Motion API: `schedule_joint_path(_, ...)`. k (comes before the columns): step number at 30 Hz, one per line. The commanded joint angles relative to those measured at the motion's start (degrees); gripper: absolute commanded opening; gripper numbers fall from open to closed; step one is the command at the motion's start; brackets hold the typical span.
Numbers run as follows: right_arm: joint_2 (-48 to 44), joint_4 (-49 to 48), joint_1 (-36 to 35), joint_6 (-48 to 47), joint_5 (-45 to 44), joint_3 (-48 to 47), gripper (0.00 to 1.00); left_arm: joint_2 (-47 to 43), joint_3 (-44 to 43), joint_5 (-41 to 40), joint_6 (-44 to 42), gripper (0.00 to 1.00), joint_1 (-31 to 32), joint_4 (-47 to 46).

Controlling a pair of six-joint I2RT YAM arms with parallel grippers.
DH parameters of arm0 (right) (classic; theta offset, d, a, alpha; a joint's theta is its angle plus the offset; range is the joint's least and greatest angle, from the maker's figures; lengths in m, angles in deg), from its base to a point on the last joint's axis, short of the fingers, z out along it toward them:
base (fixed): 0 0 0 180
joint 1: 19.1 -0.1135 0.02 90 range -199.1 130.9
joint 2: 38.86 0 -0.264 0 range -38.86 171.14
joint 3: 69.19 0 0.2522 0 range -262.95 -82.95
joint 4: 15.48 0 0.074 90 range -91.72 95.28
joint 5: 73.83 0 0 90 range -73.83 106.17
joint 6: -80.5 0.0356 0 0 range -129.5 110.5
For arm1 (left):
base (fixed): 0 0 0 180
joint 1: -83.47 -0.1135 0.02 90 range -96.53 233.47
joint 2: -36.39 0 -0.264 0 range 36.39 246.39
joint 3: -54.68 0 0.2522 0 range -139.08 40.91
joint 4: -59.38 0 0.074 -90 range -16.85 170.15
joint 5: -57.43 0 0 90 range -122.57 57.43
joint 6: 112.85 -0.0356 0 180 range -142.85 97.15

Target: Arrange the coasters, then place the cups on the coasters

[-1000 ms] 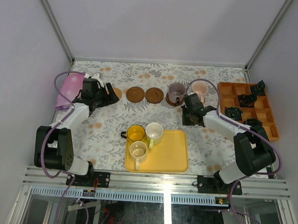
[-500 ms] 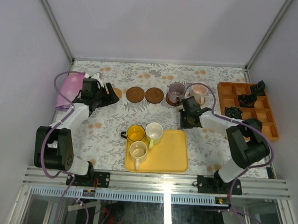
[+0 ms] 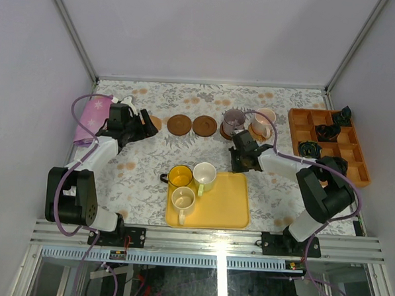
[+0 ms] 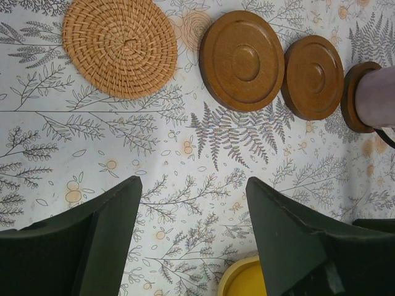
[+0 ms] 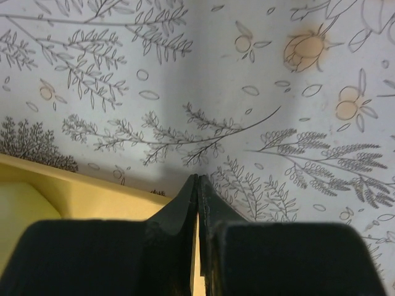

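A woven tan coaster [image 4: 120, 46] and two bare dark brown coasters [image 4: 242, 60] [image 4: 313, 77] lie in a row along the back. The grey-purple cup [image 3: 233, 119] stands on a third brown coaster [image 4: 357, 98]. On a tan coaster [image 3: 253, 132] stands the pale pink cup [image 3: 264, 118]. The yellow cup [image 3: 180, 176] and two cream cups [image 3: 205, 174] [image 3: 183, 199] sit on the yellow tray [image 3: 224, 202]. My left gripper [image 4: 194, 185] hovers open and empty just short of the woven coaster. My right gripper [image 5: 197, 179] is shut and empty, over the tablecloth by the tray's far edge [image 5: 74, 191].
An orange divided tray [image 3: 356, 153] with small black objects stands at the right edge. A pink bundle [image 3: 91, 119] lies at the far left beside my left arm. Grey walls close in the table on three sides.
My right arm has swung left and nearer, away from the pink cup to the tray's far edge, jaws staying shut. The left arm has not moved.
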State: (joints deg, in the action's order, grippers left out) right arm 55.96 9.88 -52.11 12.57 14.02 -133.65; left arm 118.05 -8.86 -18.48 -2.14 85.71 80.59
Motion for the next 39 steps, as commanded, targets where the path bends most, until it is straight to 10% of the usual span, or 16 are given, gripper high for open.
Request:
schedule_joint_path(1,-2.4,5.1,-2.1,0.9,-1.3,2.0,0.0,-0.5,-0.6,-0.1,-0.4,0.69,0.3,0.0)
schedule_joint_path(39,-15.3,15.7,-5.4,2.5,-6.0,3.3,0.0,-1.8,-0.1,0.6,0.6,0.69,0.7,-0.4)
